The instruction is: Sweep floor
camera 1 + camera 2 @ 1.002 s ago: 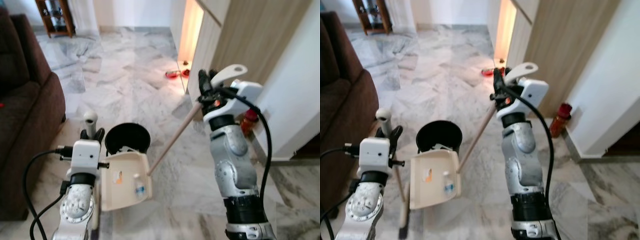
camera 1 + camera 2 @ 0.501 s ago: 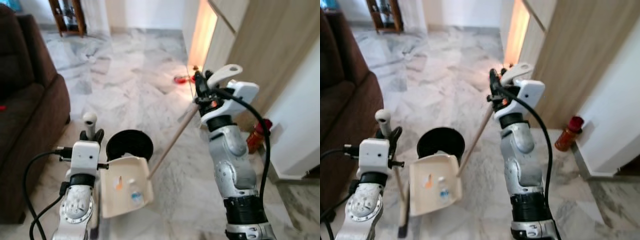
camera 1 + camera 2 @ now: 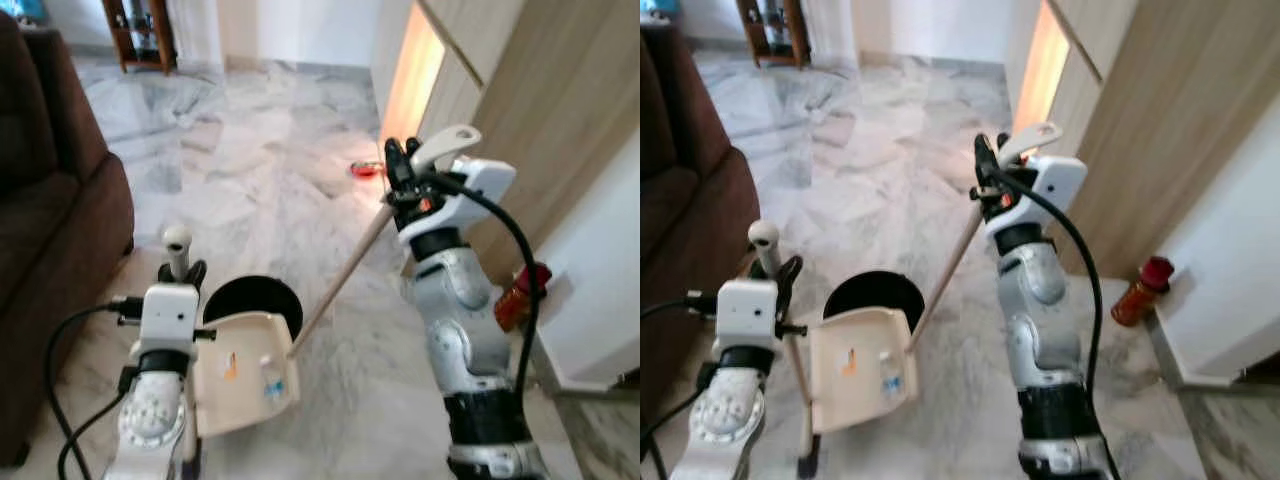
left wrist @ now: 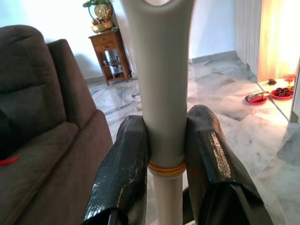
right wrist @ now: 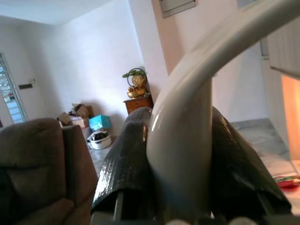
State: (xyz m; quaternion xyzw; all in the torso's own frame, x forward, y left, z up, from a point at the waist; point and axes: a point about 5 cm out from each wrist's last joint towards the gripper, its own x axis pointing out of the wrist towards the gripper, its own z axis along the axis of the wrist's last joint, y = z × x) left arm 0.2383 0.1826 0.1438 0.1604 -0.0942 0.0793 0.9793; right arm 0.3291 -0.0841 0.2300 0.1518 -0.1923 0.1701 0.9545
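dustpan (image 3: 243, 372) has tipped more upright beside the bin (image 3: 252, 303); right gripper (image 3: 398, 170) pinches its long handle, left gripper (image 4: 166, 154) clamps the broom handle (image 4: 161, 89), open floor (image 3: 260, 180) ahead, sofa (image 3: 55, 220) left.

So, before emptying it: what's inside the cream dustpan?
The cream plastic dustpan holds a small clear bottle and an orange scrap. Behind it, the black round bin is partly covered.

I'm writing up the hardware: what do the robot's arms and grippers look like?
Both arms are silver and jointed, each with a white box at the wrist and black cables looping off it. The left gripper and right gripper each have two long black, textured fingers.
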